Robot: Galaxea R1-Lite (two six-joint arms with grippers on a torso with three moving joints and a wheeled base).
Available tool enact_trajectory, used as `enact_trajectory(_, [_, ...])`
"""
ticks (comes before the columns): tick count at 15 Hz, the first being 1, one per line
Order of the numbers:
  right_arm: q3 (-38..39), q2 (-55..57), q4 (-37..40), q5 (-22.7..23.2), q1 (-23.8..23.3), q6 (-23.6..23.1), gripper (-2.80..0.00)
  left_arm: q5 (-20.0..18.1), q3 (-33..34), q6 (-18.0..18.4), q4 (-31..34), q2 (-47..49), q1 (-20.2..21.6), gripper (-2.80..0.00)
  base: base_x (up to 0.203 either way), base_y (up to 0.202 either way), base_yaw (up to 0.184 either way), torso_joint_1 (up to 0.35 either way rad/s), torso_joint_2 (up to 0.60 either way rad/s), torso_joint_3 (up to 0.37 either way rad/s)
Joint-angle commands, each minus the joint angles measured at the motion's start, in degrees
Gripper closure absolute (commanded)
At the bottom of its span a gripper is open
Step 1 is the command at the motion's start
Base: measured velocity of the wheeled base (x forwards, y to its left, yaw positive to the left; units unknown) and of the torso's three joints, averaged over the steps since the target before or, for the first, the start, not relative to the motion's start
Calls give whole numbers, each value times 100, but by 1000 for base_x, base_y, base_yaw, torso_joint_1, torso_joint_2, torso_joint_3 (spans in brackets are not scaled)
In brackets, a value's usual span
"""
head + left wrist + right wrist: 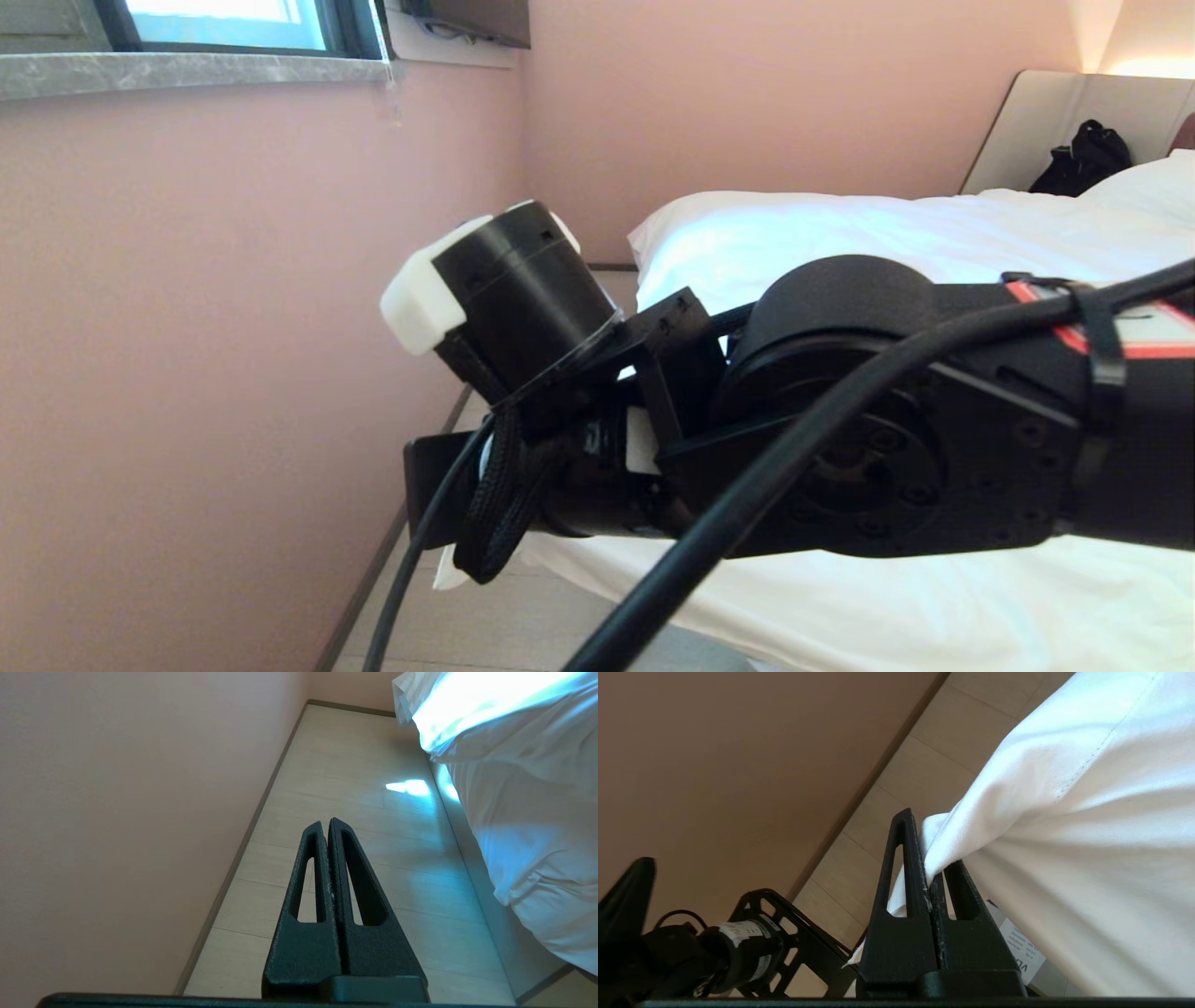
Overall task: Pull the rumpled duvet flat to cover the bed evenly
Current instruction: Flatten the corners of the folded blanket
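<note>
White duvet (840, 233) fills the right half of the head frame, spread over the bed (1055, 121) and draping off its near edge at lower right, headboard at upper right (a black bag (1083, 159) sits against it). Right gripper (927, 858) is pinched tight on a duvet corner at mid-frame in its wrist view, cloth bunched between the fingers (906, 858); its arm crosses the head frame's centre. Left gripper (327, 828) hangs empty with fingers pressed together over the floor (327, 765), beside the bed's side, wall (117, 812) at left.
</note>
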Motion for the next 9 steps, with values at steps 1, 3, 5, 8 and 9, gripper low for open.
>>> enact_trajectory(1, [8,176,42,-3,24,27,0,12,0,-13,-7,-1,2,0,0,0,0,0,0,0])
enact_trajectory(3, [26,236,47,-3,51,28,0,5,0,-6,-4,-1,2,0,0,0,0,0,0,0])
enact_trajectory(5, [69,327,64,-11,60,111,0,5,0,-6,-7,-1,2,0,0,0,0,0,0,0])
enact_trajectory(8, [78,341,82,-11,60,115,0,5,0,-6,2,-1,2,0,0,0,0,0,0,0])
enact_trajectory(9, [78,349,82,-11,60,106,-280,5,0,-6,-7,-1,2,0,0,0,0,0,0,0])
